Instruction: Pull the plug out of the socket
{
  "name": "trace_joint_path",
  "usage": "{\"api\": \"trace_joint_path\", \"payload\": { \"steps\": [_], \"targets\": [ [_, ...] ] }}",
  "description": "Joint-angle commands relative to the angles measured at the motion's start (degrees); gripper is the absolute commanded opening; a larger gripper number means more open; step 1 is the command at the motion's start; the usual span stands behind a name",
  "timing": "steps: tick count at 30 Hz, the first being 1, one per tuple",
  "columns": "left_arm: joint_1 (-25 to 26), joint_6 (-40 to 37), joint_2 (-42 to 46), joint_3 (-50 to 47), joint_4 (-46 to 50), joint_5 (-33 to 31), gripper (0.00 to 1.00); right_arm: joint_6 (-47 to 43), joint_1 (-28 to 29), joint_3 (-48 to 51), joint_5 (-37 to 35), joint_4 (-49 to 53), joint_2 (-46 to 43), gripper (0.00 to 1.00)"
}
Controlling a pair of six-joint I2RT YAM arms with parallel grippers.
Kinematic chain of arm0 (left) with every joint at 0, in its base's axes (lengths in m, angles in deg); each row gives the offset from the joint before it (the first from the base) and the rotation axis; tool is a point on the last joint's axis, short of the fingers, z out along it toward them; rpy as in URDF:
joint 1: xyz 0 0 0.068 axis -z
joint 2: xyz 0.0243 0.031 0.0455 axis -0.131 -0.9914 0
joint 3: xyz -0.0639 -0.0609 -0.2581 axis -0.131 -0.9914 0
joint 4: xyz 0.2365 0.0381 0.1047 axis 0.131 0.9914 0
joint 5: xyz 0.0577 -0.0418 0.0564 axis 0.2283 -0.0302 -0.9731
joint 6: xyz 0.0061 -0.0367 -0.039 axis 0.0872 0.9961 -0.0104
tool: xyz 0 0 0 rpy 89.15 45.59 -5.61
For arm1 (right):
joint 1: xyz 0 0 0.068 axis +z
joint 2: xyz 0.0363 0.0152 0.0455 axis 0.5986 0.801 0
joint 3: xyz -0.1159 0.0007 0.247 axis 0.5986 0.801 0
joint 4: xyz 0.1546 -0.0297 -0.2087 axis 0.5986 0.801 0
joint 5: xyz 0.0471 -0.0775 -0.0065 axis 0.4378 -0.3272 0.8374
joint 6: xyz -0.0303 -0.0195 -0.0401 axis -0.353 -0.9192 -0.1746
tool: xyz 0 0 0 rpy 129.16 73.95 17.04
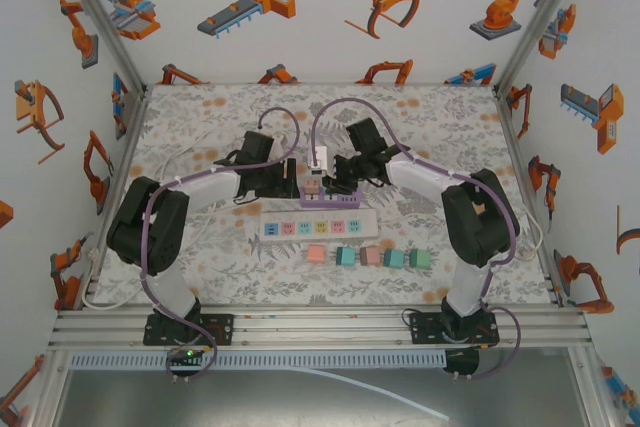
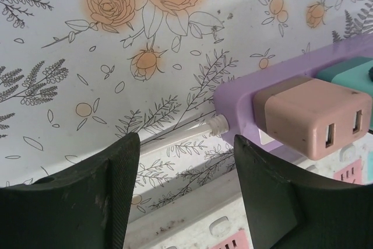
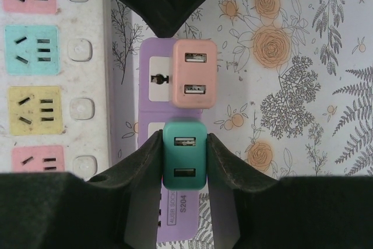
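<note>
Teal plug (image 3: 184, 155) sits in the purple strip (image 3: 150, 51) near the middle of the table (image 1: 180, 117), just beside a pink plug (image 3: 194, 74). I see the right gripper (image 3: 184, 141) pinching it, fingers (image 3: 145, 167) pressed on both sides. The left gripper (image 2: 186, 144) hangs partly spread, holding nothing, straddling the strip's cord end; I can't tell whether it touches.

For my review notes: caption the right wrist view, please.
Right gripper shut on the teal plug in the purple socket strip, pink plug seated beside it.
</note>
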Motion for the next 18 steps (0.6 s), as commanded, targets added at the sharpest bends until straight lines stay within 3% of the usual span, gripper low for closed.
{"api": "trace_joint_path", "payload": {
  "steps": [1,18],
  "targets": [
    [-0.1,2.2,2.8,-0.5,-3.2,4.1,0.62,-0.9,-0.1,-1.7,1.8,0.7,0.4,0.32],
    [0.1,2.2,-4.0,0.8,1.4,2.2,0.57,-0.8,-0.1,-1.9,2.2,1.9,-0.2,0.27]
  ]
}}
